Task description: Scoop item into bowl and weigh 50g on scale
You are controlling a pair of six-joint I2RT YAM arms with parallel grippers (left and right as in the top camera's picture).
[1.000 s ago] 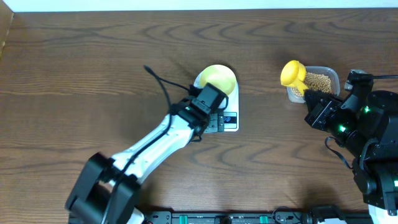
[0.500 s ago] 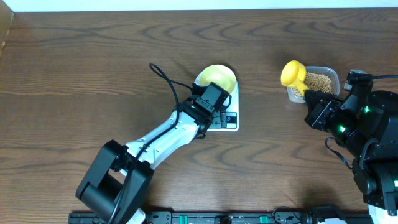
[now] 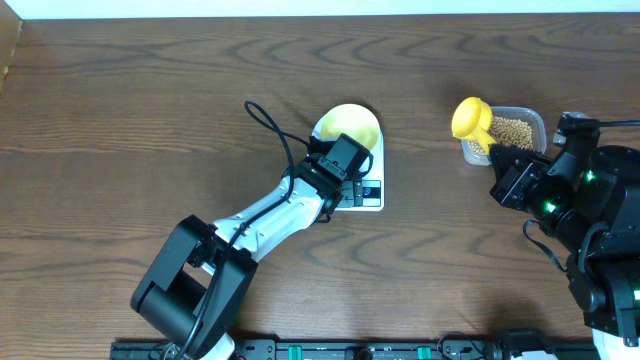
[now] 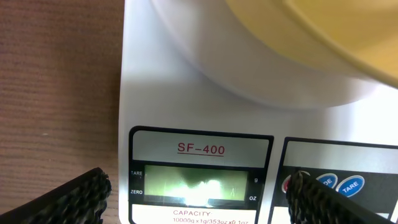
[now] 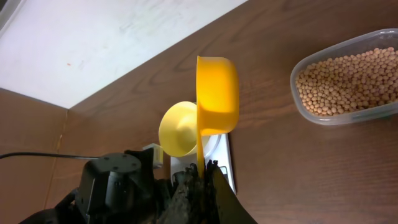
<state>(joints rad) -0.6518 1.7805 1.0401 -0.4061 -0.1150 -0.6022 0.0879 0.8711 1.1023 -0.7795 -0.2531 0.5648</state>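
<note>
Hovering left tool (image 4: 199, 200) low over scale (image 4: 163, 81) display, fingers apart, gripping nothing. Bowl (image 4: 323, 25) sitting on scale, just behind display. Right tool (image 5: 200, 178) clamping yellow scoop (image 5: 216, 93) by handle, scoop standing upright above surface (image 5: 280, 162). Beans (image 5: 348, 74) lying in clear tub (image 5: 336, 118) beside scoop.

The scale (image 4: 186, 93) bears "SF-400" in red above its display (image 4: 189, 185). Beside the display stand "TARE", "ZERO", "g" and "OZ". Below it stands "CAPACITY", then a cut-off line, seemingly "10000g x 1g/353oz x 0.1oz". A blue button (image 4: 352, 185) reads "TARE". Glare hides any reading.
</note>
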